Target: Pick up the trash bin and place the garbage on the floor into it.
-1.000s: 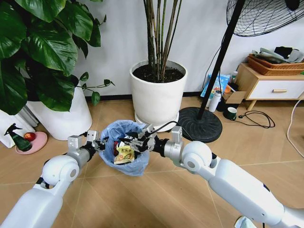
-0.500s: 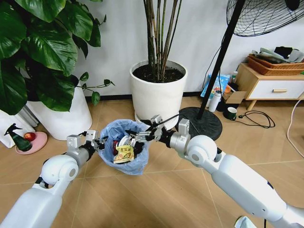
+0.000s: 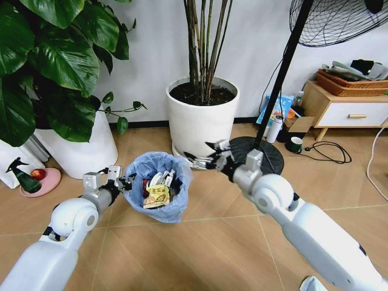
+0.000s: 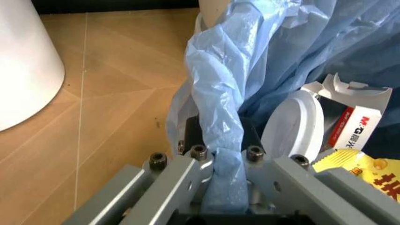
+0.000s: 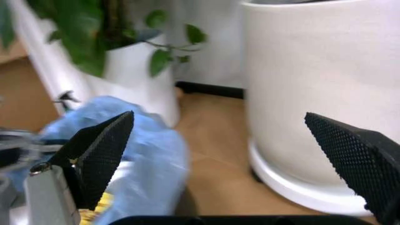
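- Left gripper [image 3: 119,181] is clamped on the bag-wrapped rim of the small round dark trash bin lined in crinkled light-blue plastic [image 3: 159,189], steadying it just above the chevron wood-look floor [image 3: 200,242].
- Right gripper [image 3: 203,159], fingers spread and empty, hangs away from the bin, by the big white plant pot.
- Garbage, a yellow snack wrapper [image 3: 159,195] and a white round lid [image 4: 293,124], lies inside the bin.

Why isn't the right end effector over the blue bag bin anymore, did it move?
Yes. The right end effector, open and empty, has pulled back off the trash bin toward the big white plant pot. The left end effector grips the bin's bag rim.
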Motion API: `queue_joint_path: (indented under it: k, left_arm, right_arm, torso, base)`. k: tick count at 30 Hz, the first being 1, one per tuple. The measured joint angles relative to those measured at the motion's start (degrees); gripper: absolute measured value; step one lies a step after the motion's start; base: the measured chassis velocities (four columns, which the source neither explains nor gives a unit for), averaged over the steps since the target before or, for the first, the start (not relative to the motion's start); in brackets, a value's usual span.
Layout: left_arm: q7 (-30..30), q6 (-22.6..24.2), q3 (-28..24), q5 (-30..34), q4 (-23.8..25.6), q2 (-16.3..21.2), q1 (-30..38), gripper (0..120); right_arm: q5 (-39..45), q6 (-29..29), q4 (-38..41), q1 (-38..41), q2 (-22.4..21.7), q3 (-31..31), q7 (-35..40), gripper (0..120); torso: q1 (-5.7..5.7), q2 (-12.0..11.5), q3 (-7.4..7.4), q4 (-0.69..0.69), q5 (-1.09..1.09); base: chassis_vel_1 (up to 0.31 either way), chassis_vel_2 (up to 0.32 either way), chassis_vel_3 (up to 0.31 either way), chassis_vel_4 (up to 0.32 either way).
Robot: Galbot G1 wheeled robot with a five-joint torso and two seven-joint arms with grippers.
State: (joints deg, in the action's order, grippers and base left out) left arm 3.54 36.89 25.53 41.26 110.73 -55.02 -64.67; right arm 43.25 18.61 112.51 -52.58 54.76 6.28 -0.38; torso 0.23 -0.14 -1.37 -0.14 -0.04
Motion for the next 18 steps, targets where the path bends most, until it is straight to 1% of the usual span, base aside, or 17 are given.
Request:
queue_joint_path:
  k: [1,4,5,7,9,10,12,14,15,18]
  left_arm:
    - [0.0,0.0,0.0,0.0,0.0,0.0,0.0,0]
    - [0.0,0.0,0.0,-0.1,0.2,-0.2,-0.1,0]
    - [0.0,0.0,0.0,-0.1,0.2,-0.2,-0.1,0]
    - [0.0,0.0,0.2,-0.2,0.4,-0.3,-0.3,0]
    - [0.0,0.0,0.2,-0.2,0.5,-0.3,-0.3,0]
    - [-0.1,-0.1,0.3,-0.2,0.5,-0.3,-0.4,0]
    - [-0.1,-0.1,0.4,-0.2,0.6,-0.3,-0.5,0]
    - [-0.1,-0.1,0.4,-0.2,0.6,-0.4,-0.5,0]
    - [-0.1,-0.1,0.5,-0.3,0.7,-0.5,-0.6,0]
    - [-0.1,-0.1,0.9,-0.4,1.2,-0.6,-1.2,0]
  right_arm:
    - [-0.6,0.0,0.1,-0.7,0.0,0.7,0.0,100]
    - [-4.2,0.4,0.6,-4.8,1.0,5.6,1.3,100]
    - [-4.2,0.4,0.6,-4.8,1.0,5.6,1.3,100]
    - [-7.1,0.8,1.0,-7.5,2.3,9.3,2.5,100]
    - [-7.9,0.8,1.2,-8.5,2.8,10.6,2.7,100]
    - [-9.1,0.7,1.6,-10.3,3.4,12.6,2.7,100]
    - [-10.4,0.7,2.8,-13.3,4.2,15.4,2.7,100]
    - [-10.7,0.6,3.1,-14.1,4.4,16.0,2.7,100]
    - [-11.7,0.5,4.0,-16.2,4.9,17.5,2.8,100]
    - [-12.6,0.2,4.7,-18.0,5.6,18.8,2.8,100]
  torso:
    - [0.0,0.0,0.0,0.0,-0.01]
    - [0.0,0.0,0.0,0.01,-0.01]
    - [0.0,0.0,0.0,0.01,-0.01]
    - [0.0,0.0,0.0,0.02,-0.01]
    - [0.0,0.0,0.0,0.02,-0.01]
    - [0.0,0.0,0.0,0.02,0.01]
    - [0.0,0.0,0.0,0.01,-0.02]
    - [0.0,0.0,0.0,0.01,-0.02]
    - [0.0,0.0,0.0,0.0,0.0]
    - [0.0,0.0,0.01,0.0,-0.02]
  base:
    - [0.0,0.0,0.0,0.0]
    - [0.0,0.0,0.0,0.0]
    - [0.0,0.0,0.0,0.0]
    - [0.0,0.0,0.0,0.0]
    - [0.0,0.0,0.0,0.0]
    - [0.0,0.0,0.0,0.0]
    - [0.0,0.0,0.0,0.0]
    - [0.0,0.0,0.0,0.0]
    - [0.0,0.0,0.0,0.0]
    - [0.0,0.0,0.0,0.0]
